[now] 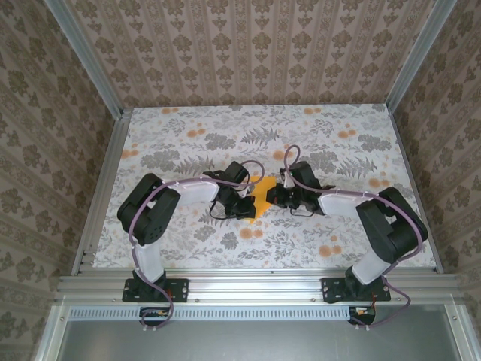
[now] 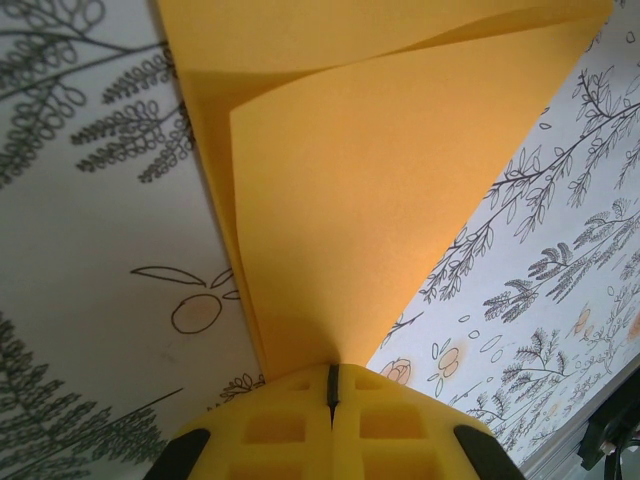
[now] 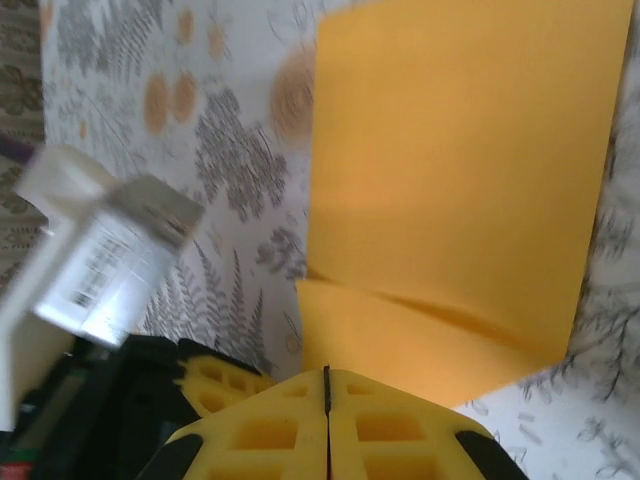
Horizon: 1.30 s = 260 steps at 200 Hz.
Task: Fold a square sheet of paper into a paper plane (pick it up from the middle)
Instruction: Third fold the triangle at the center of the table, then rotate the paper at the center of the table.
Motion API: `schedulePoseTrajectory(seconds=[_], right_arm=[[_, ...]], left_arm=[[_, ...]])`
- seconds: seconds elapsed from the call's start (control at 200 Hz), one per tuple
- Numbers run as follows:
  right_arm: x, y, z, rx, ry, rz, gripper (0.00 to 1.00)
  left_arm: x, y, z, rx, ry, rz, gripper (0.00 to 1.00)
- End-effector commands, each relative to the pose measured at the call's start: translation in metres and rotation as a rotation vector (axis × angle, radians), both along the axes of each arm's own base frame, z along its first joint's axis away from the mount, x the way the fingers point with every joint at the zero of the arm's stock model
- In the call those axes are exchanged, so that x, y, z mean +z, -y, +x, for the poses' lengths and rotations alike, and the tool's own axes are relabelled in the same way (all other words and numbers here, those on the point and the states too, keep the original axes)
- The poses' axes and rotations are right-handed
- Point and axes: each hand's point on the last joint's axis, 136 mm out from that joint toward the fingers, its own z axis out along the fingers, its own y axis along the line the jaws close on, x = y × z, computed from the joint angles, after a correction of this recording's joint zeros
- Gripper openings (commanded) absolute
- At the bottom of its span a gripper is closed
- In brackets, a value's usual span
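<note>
On the flowered worktop (image 1: pixel 188 143), the left arm (image 1: pixel 150 214) was bent inward toward the square sheet of paper (image 1: pixel 263 201), which was held near the worktop's middle, between the two grippers.

At the sheet's left side stood the left gripper (image 2: pixel 333 378). Its yellow fingers (image 2: pixel 280 430) were pressed together with no gap between them, and a narrow end of the orange-yellow sheet was pinched in their seam. In the left wrist view the sheet widened away from that pinch in two layers, one flap laid over the other, and a shadow was cast on the cloth along its left edge. Whether the rest of the sheet lay flat or was lifted could not be told.

At the sheet's right side was the right gripper (image 3: pixel 326 385), its fingers likewise closed tight, with the sheet's near edge drawn in at their seam. A shallow crease was seen across the sheet just beyond those fingers, and the far part was spread smooth. Right of the sheet, the right arm (image 1: pixel 387 226) was folded inward in the same way.
</note>
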Motion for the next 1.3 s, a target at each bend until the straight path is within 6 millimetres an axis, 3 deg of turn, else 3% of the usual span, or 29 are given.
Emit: schedulePoseTrajectory(seconds=[0.0,0.165,0.315,0.595,0.71,0.82,0.955,1.065,1.175,1.295], right_arm=[[-0.016,-0.007,-0.004,-0.017,-0.065,0.026,0.07],[-0.029,-0.021,-0.007,0.029,-0.11,0.055,0.06],[-0.04,-0.021,-0.006,0.034,-0.145,0.028,0.05],[-0.063,0.041,0.015,-0.112,-0.173,-0.148,0.05],[-0.06,0.058,0.029,-0.165,-0.162,-0.171,0.06],[-0.048,0.06,0.04,-0.172,-0.134,-0.18,0.07],[-0.017,0.057,0.048,-0.166,-0.055,-0.158,0.08],[0.005,0.048,0.048,-0.128,0.003,-0.136,0.09],[0.012,0.031,0.045,-0.071,0.023,-0.139,0.12],[0.009,0.012,0.047,-0.021,0.02,-0.147,0.16]], left_arm=[[-0.054,-0.06,-0.033,0.011,-0.115,0.307,0.0],[-0.053,-0.06,-0.032,0.011,-0.11,0.305,0.0],[-0.052,-0.06,-0.032,0.009,-0.108,0.306,0.0],[-0.055,-0.067,-0.036,-0.006,-0.108,0.33,0.0],[-0.054,-0.067,-0.036,-0.012,-0.104,0.325,0.0],[-0.048,-0.062,-0.033,-0.024,-0.086,0.302,0.0],[-0.022,-0.05,-0.022,-0.043,-0.009,0.233,0.0],[0.013,-0.037,-0.005,-0.032,0.085,0.131,0.09],[0.046,-0.031,0.012,0.017,0.175,0.041,0.2],[0.058,-0.037,0.023,0.094,0.227,0.012,0.26]])
